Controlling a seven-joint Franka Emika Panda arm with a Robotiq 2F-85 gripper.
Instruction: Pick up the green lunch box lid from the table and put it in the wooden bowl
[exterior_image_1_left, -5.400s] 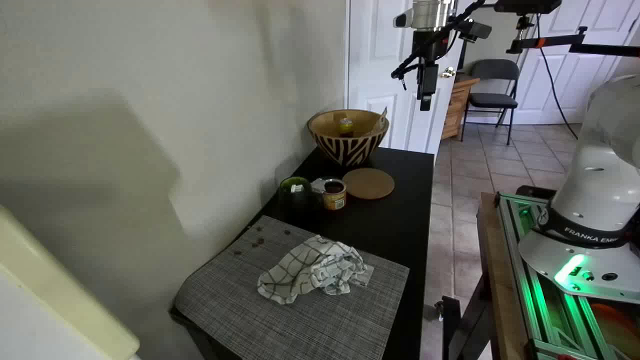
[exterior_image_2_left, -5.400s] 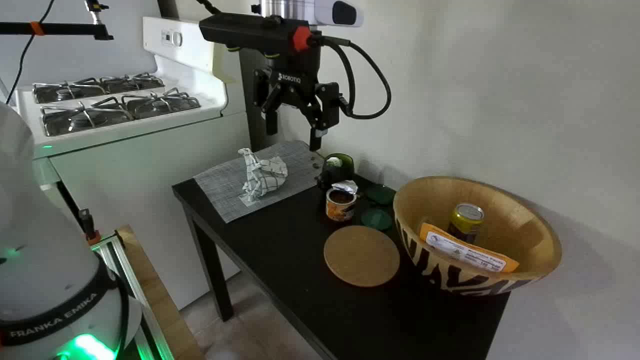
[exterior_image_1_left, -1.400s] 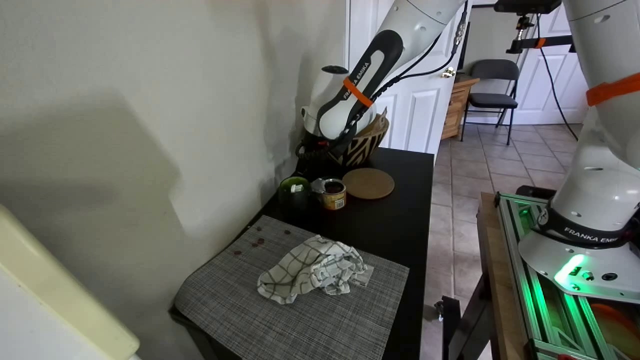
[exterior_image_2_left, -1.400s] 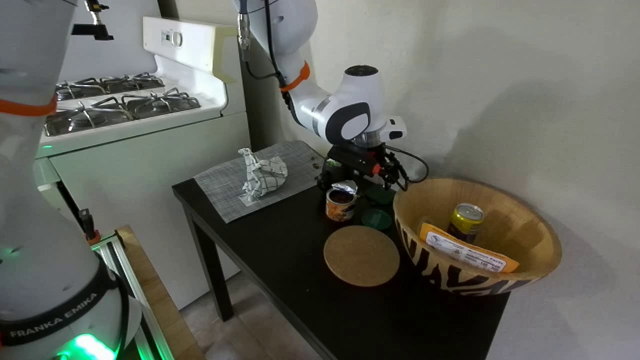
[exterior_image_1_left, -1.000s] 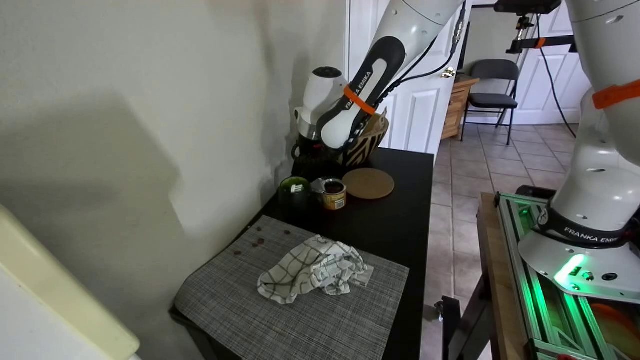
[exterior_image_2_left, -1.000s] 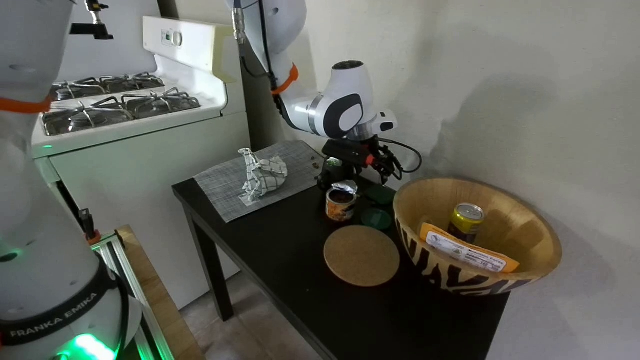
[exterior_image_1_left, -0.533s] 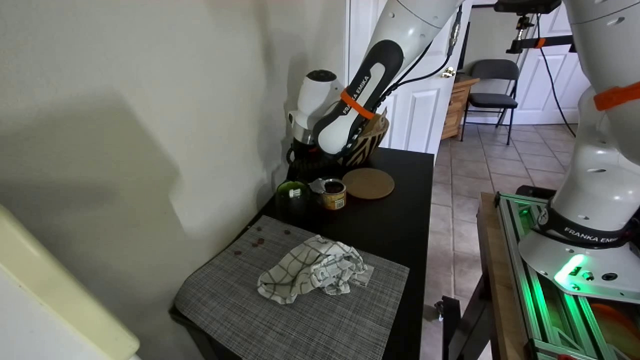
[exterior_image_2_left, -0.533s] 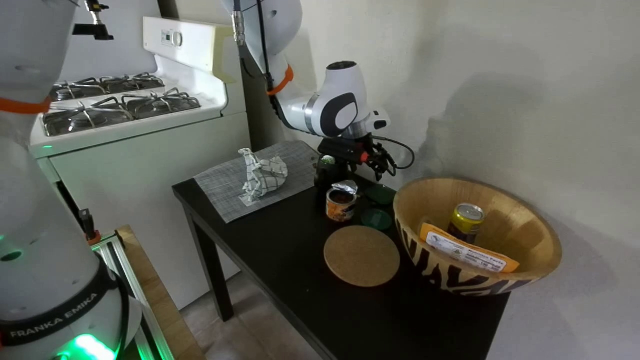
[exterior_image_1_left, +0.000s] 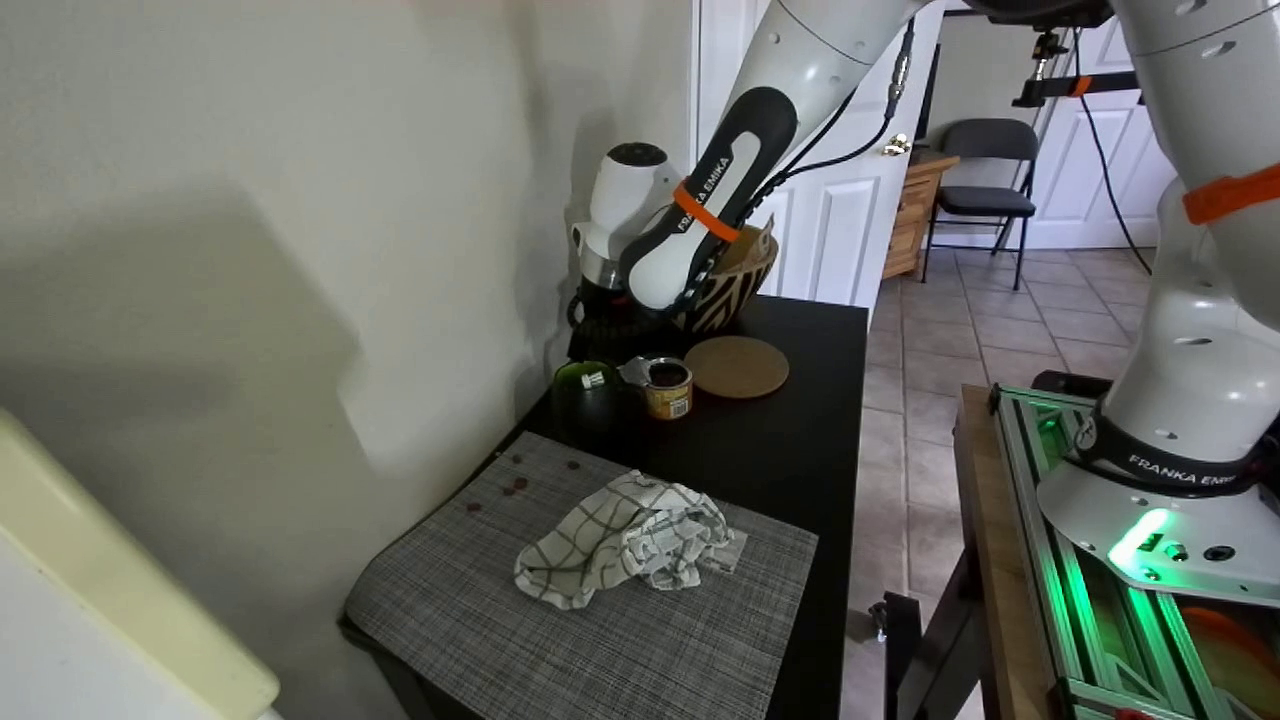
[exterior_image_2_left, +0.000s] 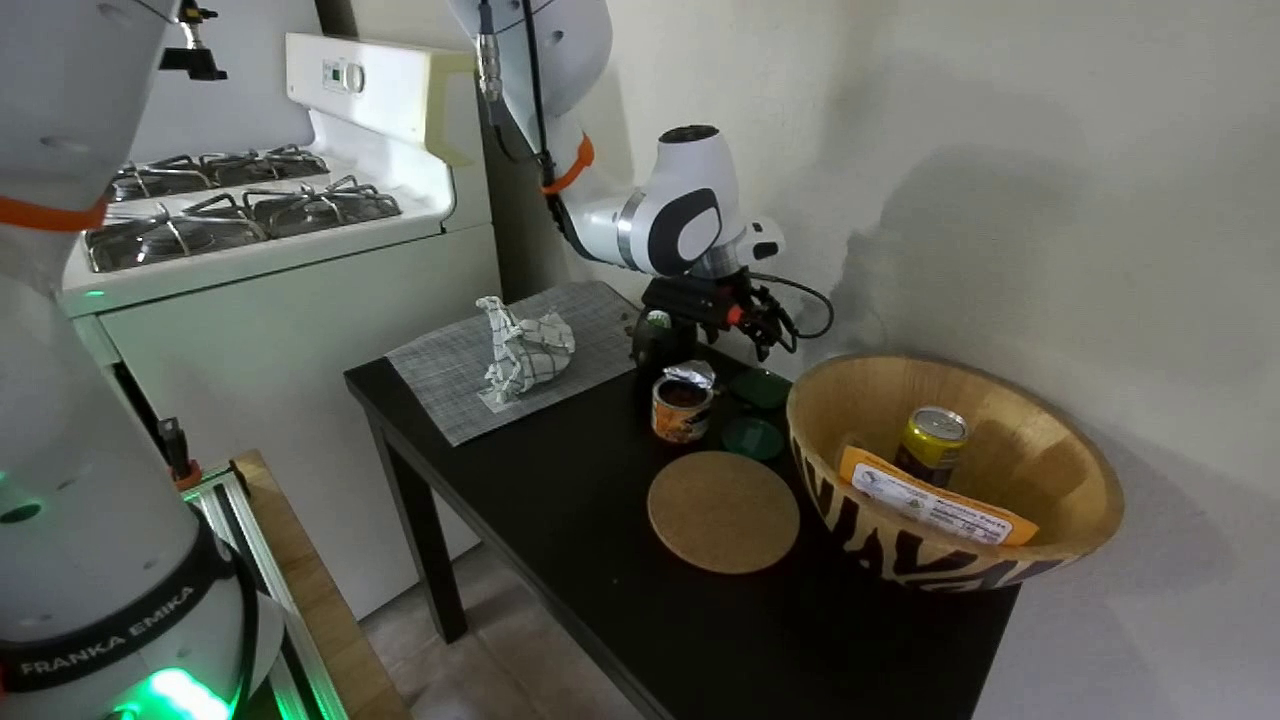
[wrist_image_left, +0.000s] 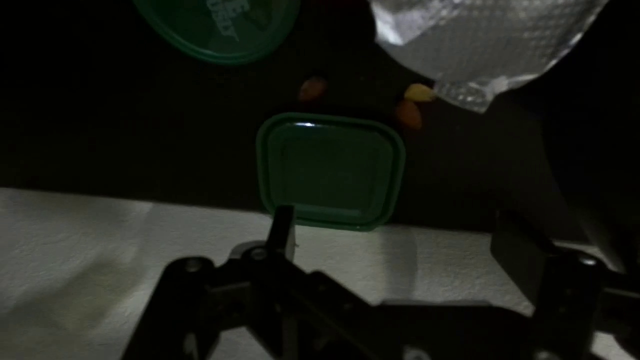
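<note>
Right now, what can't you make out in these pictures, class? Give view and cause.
Wrist view: green lunch box lid, one corner behind the pincer.
Wrist view: round green lid, cut off by the top edge.
In an exterior view: wooden bowl, partly behind the arm.
In an exterior view: yellow can, base behind the packet.

"Where was the arm (exterior_image_1_left: 745, 170)?"

"Bent over the counter (exterior_image_1_left: 775, 450) by the wall (exterior_image_1_left: 300, 200), partly hiding the wooden bowl (exterior_image_1_left: 733, 298) (its zigzag side showed); the end effector (exterior_image_1_left: 610, 340) was too dark to read."

"The rest?"

"A can (exterior_image_1_left: 668, 399) stood between a green cup (exterior_image_1_left: 585, 400) and a tan disc (exterior_image_1_left: 738, 367); a checked cloth (exterior_image_1_left: 630, 540) lay crumpled on the placemat (exterior_image_1_left: 660, 650)."
</note>
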